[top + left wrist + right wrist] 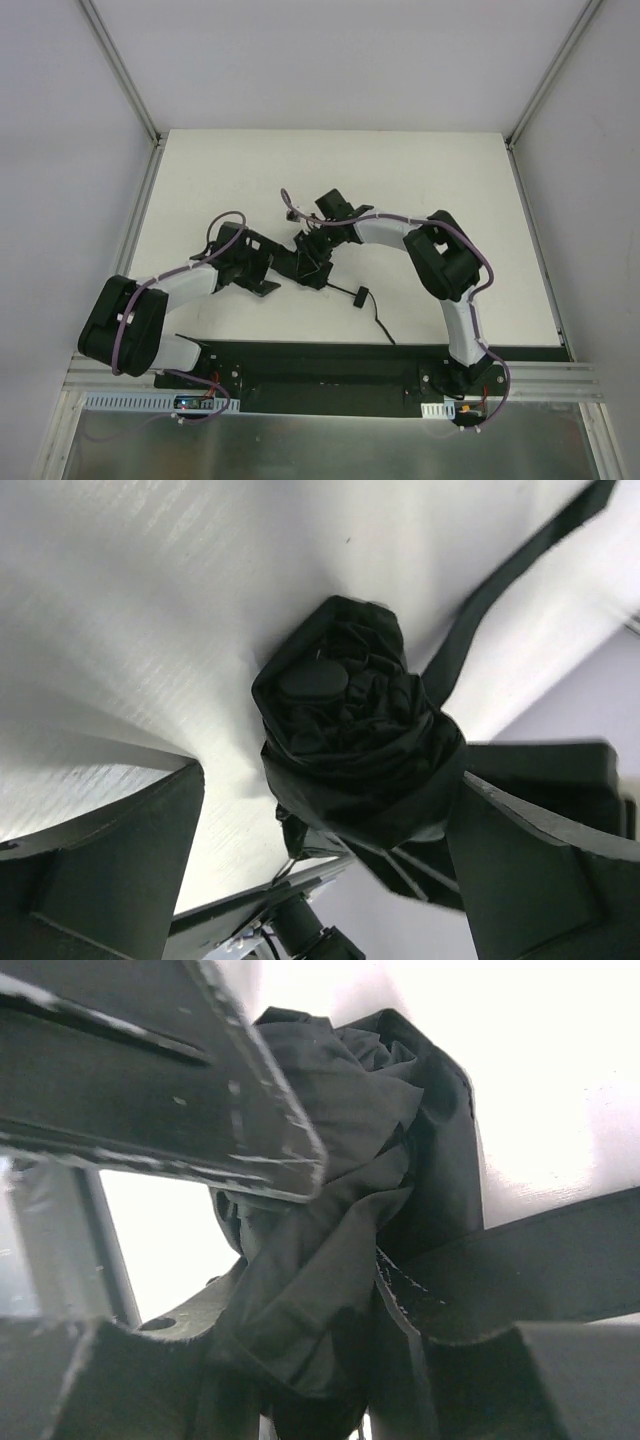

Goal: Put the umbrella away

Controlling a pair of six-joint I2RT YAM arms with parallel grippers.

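The black umbrella [305,262] lies mid-table between my two grippers, its canopy bunched into a crumpled bundle. Its small handle [360,297] lies to the right at the end of a thin shaft, with a cord trailing toward the near edge. In the left wrist view the umbrella bundle [350,720] sits between my left gripper's [330,785] wide-apart fingers. It leans on the right finger [540,870], with a gap to the left one. The strap [480,620] runs off to the upper right. My right gripper [350,1225] pinches the umbrella's fabric [320,1260] between its fingers.
The white table [420,170] is walled by pale panels and aluminium posts at the back corners. A black strip [330,352] with both arm bases runs along the near edge. The right arm's elbow [445,255] stands to the right of the umbrella.
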